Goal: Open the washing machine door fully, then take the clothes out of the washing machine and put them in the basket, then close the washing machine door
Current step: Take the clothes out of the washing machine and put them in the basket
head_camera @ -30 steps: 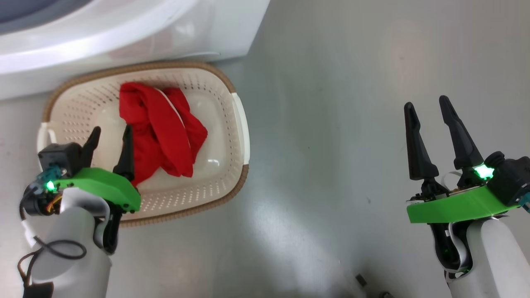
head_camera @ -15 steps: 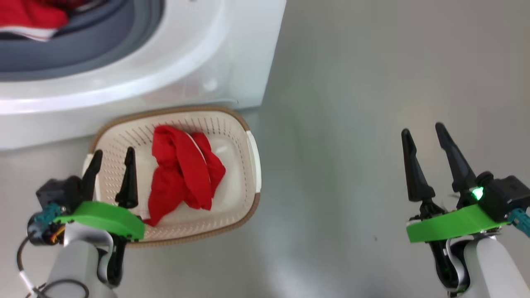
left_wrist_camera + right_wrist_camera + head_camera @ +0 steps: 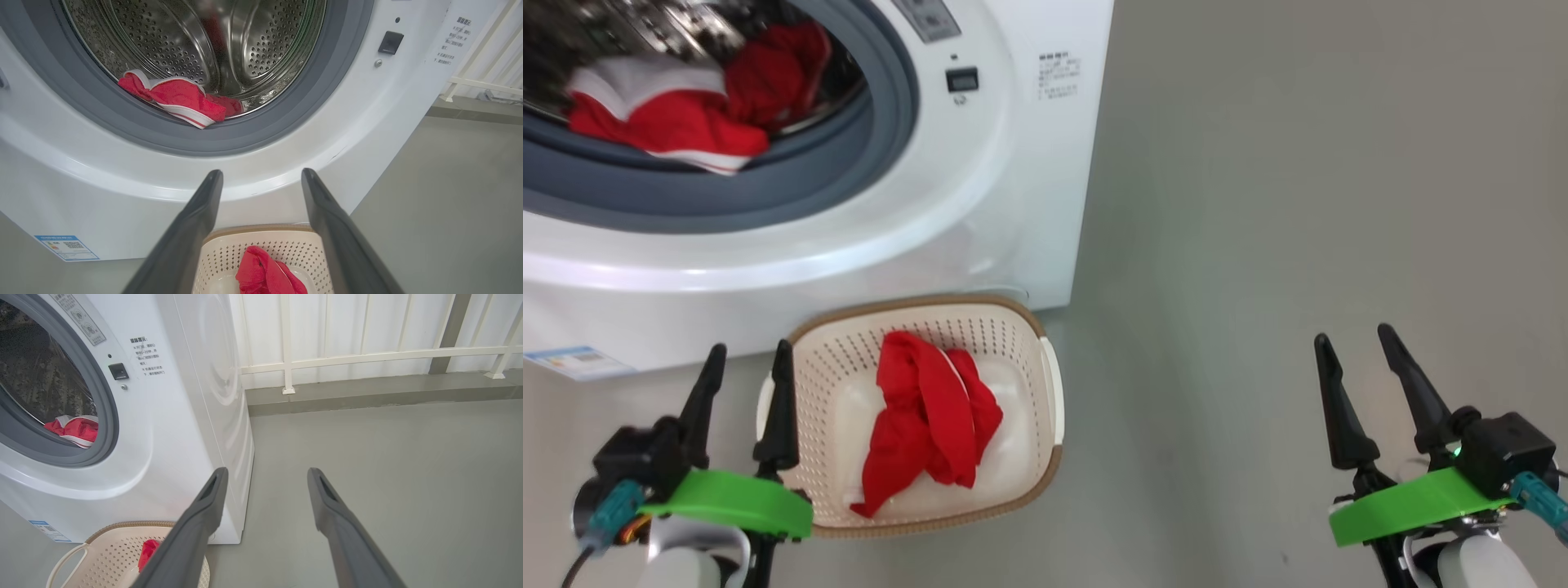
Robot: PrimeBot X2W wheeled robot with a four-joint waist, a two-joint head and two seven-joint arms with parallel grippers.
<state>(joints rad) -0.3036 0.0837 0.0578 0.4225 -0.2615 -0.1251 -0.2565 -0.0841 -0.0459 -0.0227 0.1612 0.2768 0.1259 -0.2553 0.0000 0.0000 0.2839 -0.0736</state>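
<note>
- Grey, smooth floor (image 3: 1258,245) spreads before the white washing machine (image 3: 1013,204), whose round opening stands uncovered, ringed by a grey-blue seal (image 3: 890,147).
- The left gripper (image 3: 752,345) has its jaws spread wide. Nothing is between them and they touch nothing. It hovers near the left end of the basket (image 3: 1052,384), fingers pointing toward the machine's front.
- The right gripper (image 3: 1352,332) has its jaws just as wide apart and empty. It hangs over bare floor to the right of the machine, well apart from the basket.
- The basket sits on the floor close against the foot of the machine, below the opening. A red garment (image 3: 927,425) lies crumpled in its middle.
- More clothes (image 3: 670,131), red with white trim, lie at the front of the drum (image 3: 245,41), one edge resting on the lower lip of the seal.
- The left wrist view looks between its own fingers into the drum and gives its perforated steel wall sharply, where the head view blurs it.
- The right wrist view adds the machine's side panel and a white railing (image 3: 286,343) along the wall behind.
- The head view gives both grippers together with the basket, plus a blue label (image 3: 576,362) low on the machine's front and a small black latch socket (image 3: 962,79) beside the seal.
</note>
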